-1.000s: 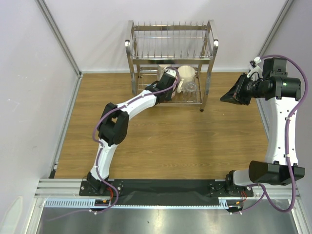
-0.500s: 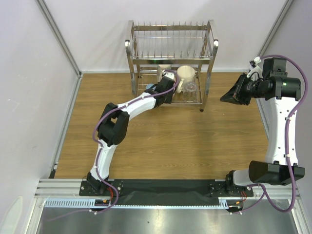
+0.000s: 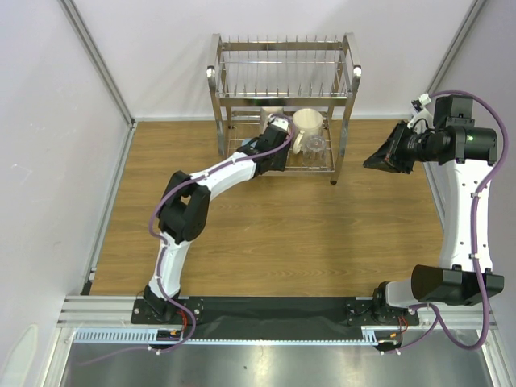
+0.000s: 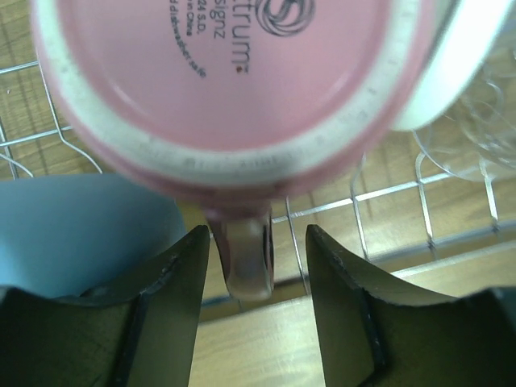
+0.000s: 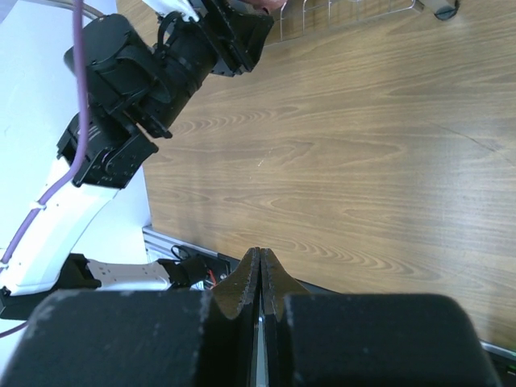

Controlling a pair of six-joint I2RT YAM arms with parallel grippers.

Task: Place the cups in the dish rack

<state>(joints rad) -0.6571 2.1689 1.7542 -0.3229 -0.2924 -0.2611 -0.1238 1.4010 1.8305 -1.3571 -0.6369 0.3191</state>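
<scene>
Pink mug [image 4: 234,81] on steel wire rack [image 3: 282,42]
Left wrist view alone shows its printed base (matte ring); left gripper [image 4: 258,235] parted astride the handle, right gripper [image 5: 259,266] pressed closed.

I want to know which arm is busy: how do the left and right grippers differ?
The left gripper has open jaws; the right gripper has shut ones. The left straddles the handle of the pink mug inside the dish rack; the right holds nothing, off to the rack's side. Both have dark jaws.
</scene>
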